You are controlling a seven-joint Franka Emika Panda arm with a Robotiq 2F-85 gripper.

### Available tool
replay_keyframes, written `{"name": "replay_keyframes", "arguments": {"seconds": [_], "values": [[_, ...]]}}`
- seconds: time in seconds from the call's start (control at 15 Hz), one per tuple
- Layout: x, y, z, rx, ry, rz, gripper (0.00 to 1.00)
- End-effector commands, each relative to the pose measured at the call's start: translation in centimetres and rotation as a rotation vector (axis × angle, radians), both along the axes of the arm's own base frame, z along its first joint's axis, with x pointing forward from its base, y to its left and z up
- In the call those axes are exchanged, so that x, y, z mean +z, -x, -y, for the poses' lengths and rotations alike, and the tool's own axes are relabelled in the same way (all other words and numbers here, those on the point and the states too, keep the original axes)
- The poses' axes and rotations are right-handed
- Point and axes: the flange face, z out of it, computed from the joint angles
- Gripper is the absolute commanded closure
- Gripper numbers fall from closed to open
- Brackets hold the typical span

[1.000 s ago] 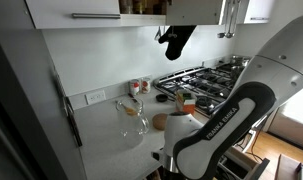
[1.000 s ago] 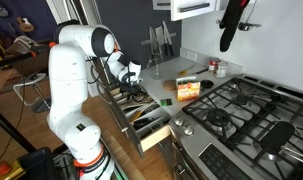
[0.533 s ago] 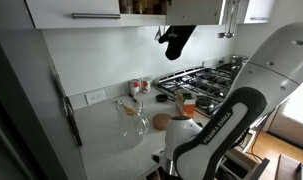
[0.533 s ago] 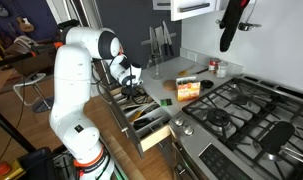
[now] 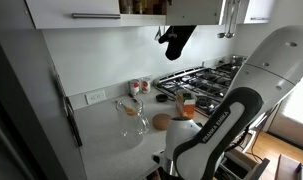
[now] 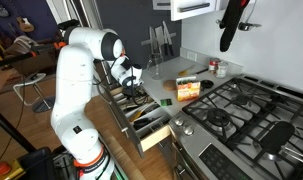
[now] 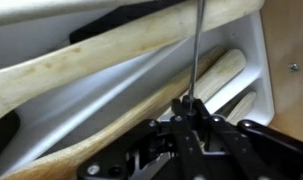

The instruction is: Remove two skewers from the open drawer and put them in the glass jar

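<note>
Between the claw fingertips: skewer (image 7: 198,50), one thin dark rod, running straight up from the tips to the top edge of the wrist view.
Skewer count: one rod made out; a second cannot be told.
Skewer position: over the drawer (image 7: 267,60), crossing above the pale wooden handles (image 7: 111,50) lying lengthwise inside it.
Gripper (image 7: 191,108): part open around the lower end of the skewer, black fingers on either side of it at the bottom of the wrist view.
Gripper, exterior view: lowered over the open drawer (image 6: 151,128), pointing down into it (image 6: 129,88); skewer too thin to make out there.
Drawer contents: several wooden utensils with round handles, tilted across a white divided tray; a dark piece at the upper left, kind not clear.
Drawer state: pulled out from the cabinet front, below the counter edge.
Glass jar (image 5: 132,118): clear, upright on the pale countertop (image 5: 103,138), well apart from the drawer and the gripper.
Beside the jar: flat brown disc (image 5: 161,122) on the counter, just beside it.
Behind the jar: small red-and-white cans (image 5: 139,87) near the wall.
Arm (image 5: 234,108): white, bent down at the counter edge, filling the near side of an exterior view.
Stove (image 6: 241,105): gas hob beyond the drawer, seen in both exterior views.
Above the stove: black oven mitt (image 5: 174,40) hanging.
</note>
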Motion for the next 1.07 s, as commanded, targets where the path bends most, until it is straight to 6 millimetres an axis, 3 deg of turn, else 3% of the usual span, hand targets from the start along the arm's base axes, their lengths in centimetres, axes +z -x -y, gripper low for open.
{"name": "replay_keyframes", "arguments": {"seconds": [0.0, 0.13, 0.27, 0.33, 0.4, 0.53, 0.73, 1.0], "values": [[0.51, 0.37, 0.22, 0.012, 0.003, 0.017, 0.87], [0.62, 0.44, 0.17, 0.016, 0.006, 0.018, 0.70], [0.60, 0.47, 0.14, 0.024, 0.010, 0.020, 0.46], [0.55, 0.46, 0.13, 0.026, 0.009, 0.021, 0.47], [0.51, 0.45, 0.11, 0.029, 0.009, 0.023, 0.74], [0.38, 0.41, 0.04, 0.034, 0.008, 0.022, 0.77], [0.20, 0.38, -0.14, 0.046, 0.008, 0.018, 0.99], [0.46, 0.47, -0.22, 0.054, 0.015, 0.022, 0.96]]}}
